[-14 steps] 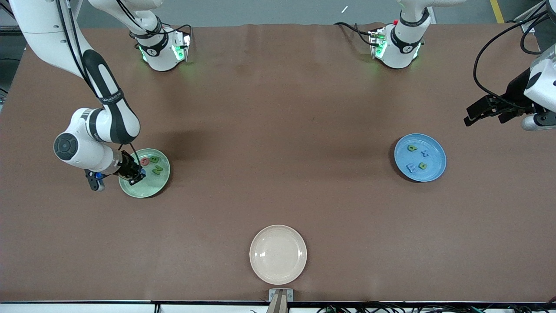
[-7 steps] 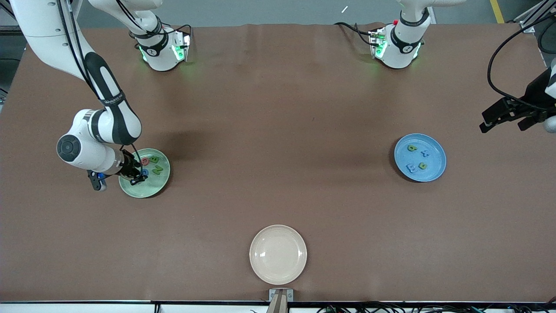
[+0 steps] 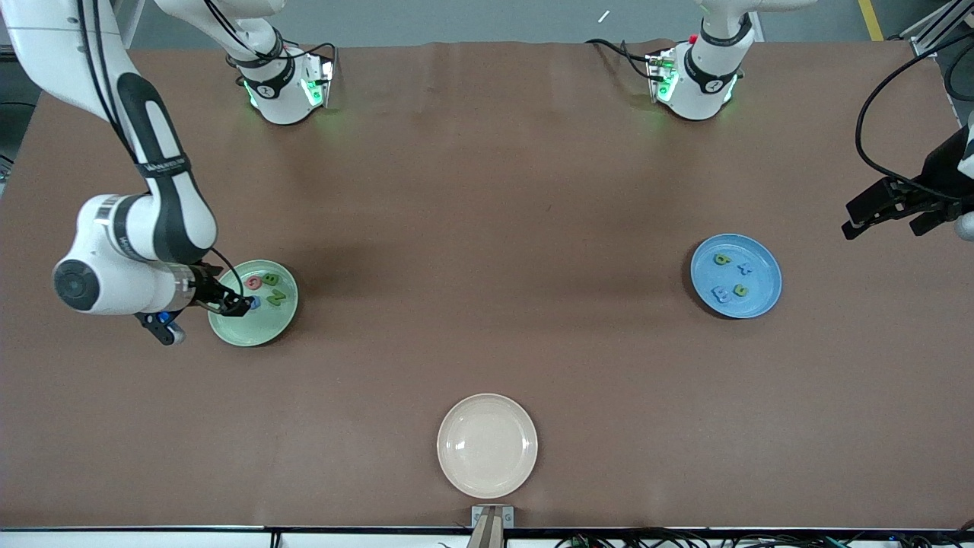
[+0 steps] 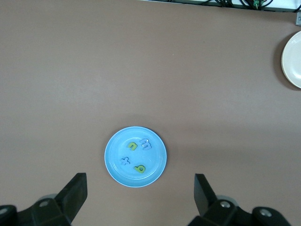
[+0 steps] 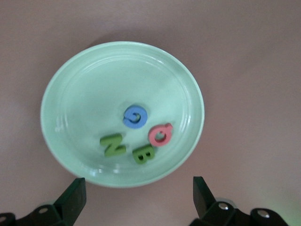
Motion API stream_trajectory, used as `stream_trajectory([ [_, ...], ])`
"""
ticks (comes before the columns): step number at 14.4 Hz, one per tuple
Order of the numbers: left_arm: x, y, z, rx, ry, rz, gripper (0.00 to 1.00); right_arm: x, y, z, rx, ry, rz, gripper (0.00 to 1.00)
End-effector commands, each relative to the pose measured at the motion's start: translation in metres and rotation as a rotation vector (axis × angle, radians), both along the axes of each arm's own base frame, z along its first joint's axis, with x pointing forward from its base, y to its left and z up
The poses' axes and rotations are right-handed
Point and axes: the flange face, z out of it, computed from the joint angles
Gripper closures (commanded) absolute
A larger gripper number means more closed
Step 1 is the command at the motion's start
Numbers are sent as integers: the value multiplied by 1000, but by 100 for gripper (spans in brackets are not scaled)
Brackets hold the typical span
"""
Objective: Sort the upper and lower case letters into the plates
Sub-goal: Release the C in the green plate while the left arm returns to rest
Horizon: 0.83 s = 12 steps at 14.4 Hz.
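The pale mint plate [image 3: 251, 326] lies toward the right arm's end of the table. In it lie a blue G [image 5: 135, 116], a red letter [image 5: 161, 134], a green N [image 5: 113, 145] and a green B [image 5: 144, 154]. My right gripper [image 3: 234, 304] hangs open over that plate's rim, nothing between its fingers [image 5: 74, 194]. The sky blue plate [image 3: 763, 291] toward the left arm's end holds two green letters [image 4: 133, 145] and two blue letters [image 4: 146, 144]. My left gripper [image 3: 886, 207] waits open in the air over the table's end by the blue plate [image 4: 155, 162].
A cream plate [image 3: 487, 445] with nothing in it sits near the table's front edge, also seen in the left wrist view as a cream plate [image 4: 292, 60]. The two arm bases [image 3: 285, 84] stand along the back edge. Brown tabletop spreads between the plates.
My right gripper has opened and lifted a little, leaving the blue G lying in the mint plate. The left arm has drawn back toward its end of the table.
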Motion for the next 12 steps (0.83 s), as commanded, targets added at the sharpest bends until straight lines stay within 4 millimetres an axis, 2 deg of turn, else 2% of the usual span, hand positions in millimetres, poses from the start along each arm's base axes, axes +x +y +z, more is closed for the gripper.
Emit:
stream_trajectory([
  [1, 0, 6, 10, 8, -9, -12, 0, 12, -17, 38, 66, 20, 146, 0],
  [2, -1, 7, 12, 8, -11, -10, 0, 11, -18, 43, 69, 37, 198, 0],
  [4, -1, 4, 12, 14, -11, -15, 0, 16, -29, 68, 27, 59, 375, 0],
  [6, -1, 5, 13, 15, -14, -15, 0, 18, -41, 89, 67, 78, 473, 0],
  [10, -6, 8, 12, 26, 24, -13, 0, 19, -76, 118, 109, 65, 532, 0],
  [12, -9, 10, 9, 55, 50, -64, 0, 20, -101, 139, 113, 37, 531, 0],
])
